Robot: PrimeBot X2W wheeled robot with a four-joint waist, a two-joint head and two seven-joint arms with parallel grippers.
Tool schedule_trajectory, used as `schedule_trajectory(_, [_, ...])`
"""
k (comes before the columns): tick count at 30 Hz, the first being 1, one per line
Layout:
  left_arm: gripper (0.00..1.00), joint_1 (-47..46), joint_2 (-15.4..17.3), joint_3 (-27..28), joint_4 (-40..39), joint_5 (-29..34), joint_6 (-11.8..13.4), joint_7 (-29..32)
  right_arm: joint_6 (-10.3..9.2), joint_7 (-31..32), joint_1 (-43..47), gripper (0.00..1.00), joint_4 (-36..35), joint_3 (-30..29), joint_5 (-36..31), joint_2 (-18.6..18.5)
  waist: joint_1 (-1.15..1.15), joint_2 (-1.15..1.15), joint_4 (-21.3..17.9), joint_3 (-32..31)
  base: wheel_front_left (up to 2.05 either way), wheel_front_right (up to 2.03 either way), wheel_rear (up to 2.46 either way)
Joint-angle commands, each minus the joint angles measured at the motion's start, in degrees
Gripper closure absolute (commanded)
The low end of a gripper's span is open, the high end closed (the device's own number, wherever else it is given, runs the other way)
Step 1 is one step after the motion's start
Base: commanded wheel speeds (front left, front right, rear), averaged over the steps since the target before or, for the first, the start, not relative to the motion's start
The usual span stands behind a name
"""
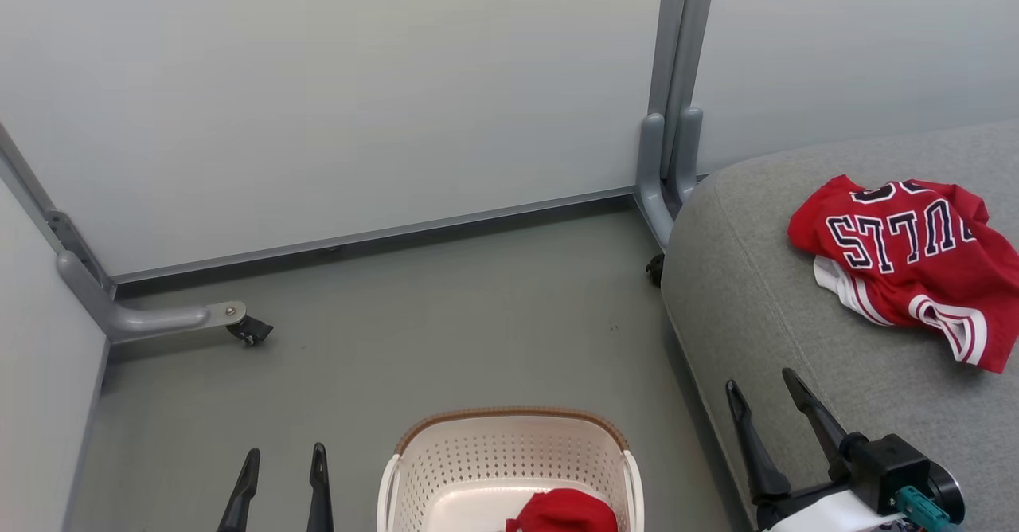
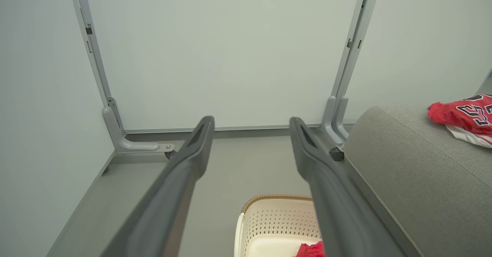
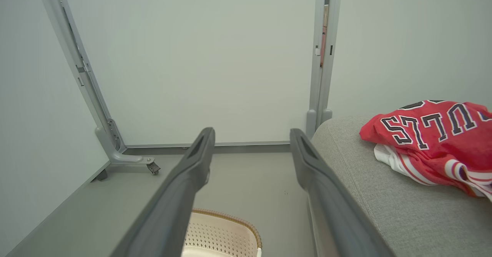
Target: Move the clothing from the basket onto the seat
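The grey floor (image 1: pixel 446 333) bears the basket (image 1: pixel 509 454) and the seat (image 1: pixel 764 301) — a crumpled red jersey (image 1: pixel 907 257) lies on the seat.

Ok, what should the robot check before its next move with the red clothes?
1. Jersey lying on the seat: ok.
2. Basket emptied: not ok, a red garment is inside it.
3. Left gripper open and holding nothing: ok.
4. Right gripper open and holding nothing: ok.
5. Bare seat fabric beside the jersey for the next piece: ok.
6. How the whole red garment lies, for a good grab: cannot tell, the head view's bottom edge cuts it off.
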Motion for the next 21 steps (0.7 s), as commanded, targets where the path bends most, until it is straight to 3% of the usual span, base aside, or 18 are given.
schedule_trajectory(1, [0.0,0.7,0.0,-0.01,0.11,-0.06,-0.14,-0.05,-0.08,-0.11,1.09,0.0,0.04,-0.11,0.13,-0.11,0.0,0.0,0.08,-0.13,0.0,0.0,0.0])
schedule_trajectory(11, [0.0,1.3,0.0,-0.67,0.68,0.14,-0.51,-0.05,-0.08,-0.11,1.29,0.0,0.11,0.1,-0.3,-0.11,0.0,0.0,0.38,0.01,0.0,0.0,0.0])
schedule_trajectory(21, [0.0,-0.83,0.0,-0.68,0.93,0.77,-1.27,-0.05,-0.08,-0.11,0.33,0.0,-1.28,-0.75,-0.82,-0.13,0.0,0.0,0.42,4.3,0.0,0.0,0.0])
